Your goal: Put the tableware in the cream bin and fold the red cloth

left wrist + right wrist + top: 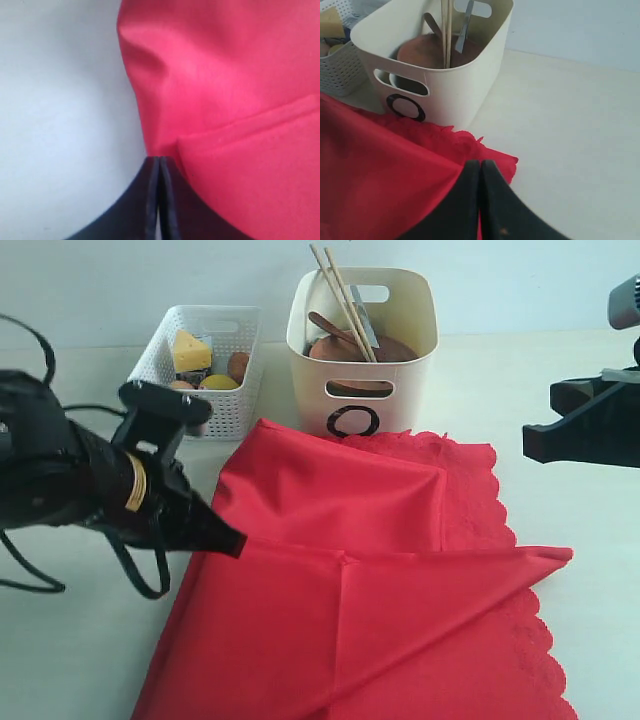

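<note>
The red cloth (400,620) (240,75) (380,170) lies partly folded in front of the bins, one crease running across it. My left gripper (238,543) (159,159) is shut and empty above the cloth's left edge where that crease begins. My right gripper (527,445) (480,162) is shut and hovers by the cloth's far right scalloped corner, holding nothing. The cream bin (400,370) (460,85) holds the brown plate (395,348), chopsticks (340,295), wooden spoon (330,325) and knife (363,320). The cup and bowl are hidden.
A white lattice basket (240,400) stands left of the cream bin, with a cheese wedge (190,350) and other food inside. Pale tabletop (590,520) shows to the right of the cloth and to its left.
</note>
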You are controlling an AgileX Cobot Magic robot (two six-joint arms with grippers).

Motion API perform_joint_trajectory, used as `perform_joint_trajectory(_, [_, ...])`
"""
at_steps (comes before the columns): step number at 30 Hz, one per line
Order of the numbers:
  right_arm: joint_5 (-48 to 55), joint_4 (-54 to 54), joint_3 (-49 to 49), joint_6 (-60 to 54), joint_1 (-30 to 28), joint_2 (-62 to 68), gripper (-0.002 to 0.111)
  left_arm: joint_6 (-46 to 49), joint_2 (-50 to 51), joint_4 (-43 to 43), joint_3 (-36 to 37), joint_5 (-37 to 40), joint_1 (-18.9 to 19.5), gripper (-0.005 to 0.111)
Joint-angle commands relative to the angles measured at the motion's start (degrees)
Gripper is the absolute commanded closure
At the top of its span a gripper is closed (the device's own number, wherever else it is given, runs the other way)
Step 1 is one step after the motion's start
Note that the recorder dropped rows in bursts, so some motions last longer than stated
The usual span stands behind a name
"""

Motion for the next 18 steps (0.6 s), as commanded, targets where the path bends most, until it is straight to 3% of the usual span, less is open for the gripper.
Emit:
perform_joint_trajectory(1, [1.16, -0.43, 0.35, 0.20, 0.09, -0.20, 0.108, -0.13, 5.18, 0.08, 3.79, -10.92, 0.39, 0.105])
perform_joint_trajectory(5, [1.16, -0.43, 0.35, 0.20, 0.09, -0.20, 0.108, -0.13, 8.80, -1.97, 4.18, -13.96, -4.23, 0.105])
perform_joint_trajectory(11, [1.16, -0.43, 0.35, 0.20, 0.09, -0.20, 0.108, -0.32, 0.83, -2.39, 4.18, -16.27, -14.99, 0.105])
perform_joint_trajectory(14, [1.13, -0.53, 0.35, 0.20, 0.09, -0.20, 0.108, -0.32, -3.41, -2.89, 4.18, -20.95, -19.15, 0.105])
perform_joint_trajectory(18, [0.46, -0.51, 0.35, 0.20, 0.09, -0.20, 0.108, -0.18, -4.07, -2.76, 4.18, -27.26, -27.76, 0.105])
